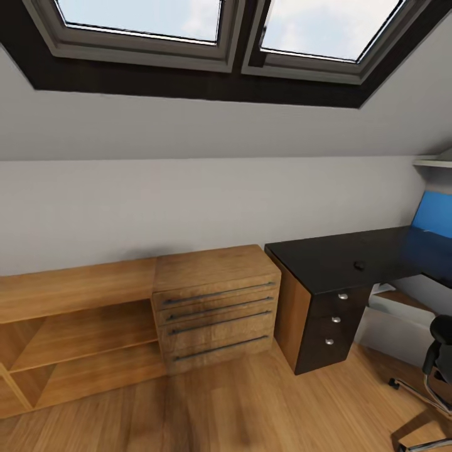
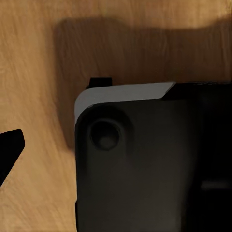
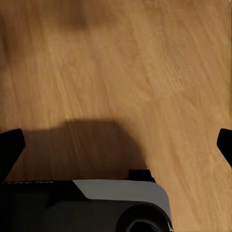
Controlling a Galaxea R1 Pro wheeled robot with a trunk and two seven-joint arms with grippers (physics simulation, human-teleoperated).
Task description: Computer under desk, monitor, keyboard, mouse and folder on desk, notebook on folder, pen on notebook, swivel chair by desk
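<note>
The black desk (image 1: pixel 339 257) with its drawer column stands against the wall at the right of the head view. On its top lies a small dark object (image 1: pixel 359 265) that looks like the mouse. The monitor's blue screen (image 1: pixel 433 213) shows at the right edge. Under the desk sits a pale grey box (image 1: pixel 392 326), possibly the computer. Part of the black swivel chair (image 1: pixel 438 361) is at the lower right. In the wrist views, both grippers hang over the wooden floor. The right gripper (image 3: pixel 116 145) is open and empty. The left gripper (image 2: pixel 116 145) shows one fingertip (image 2: pixel 9 150) far out at the side.
A wooden chest of drawers (image 1: pixel 216 307) stands left of the desk, with a low open wooden shelf unit (image 1: pixel 75 326) beside it. Skylights (image 1: pixel 144 19) sit in the sloped ceiling. My dark robot base (image 2: pixel 145 169) is below the left gripper. Wooden floor (image 1: pixel 238 408) lies ahead.
</note>
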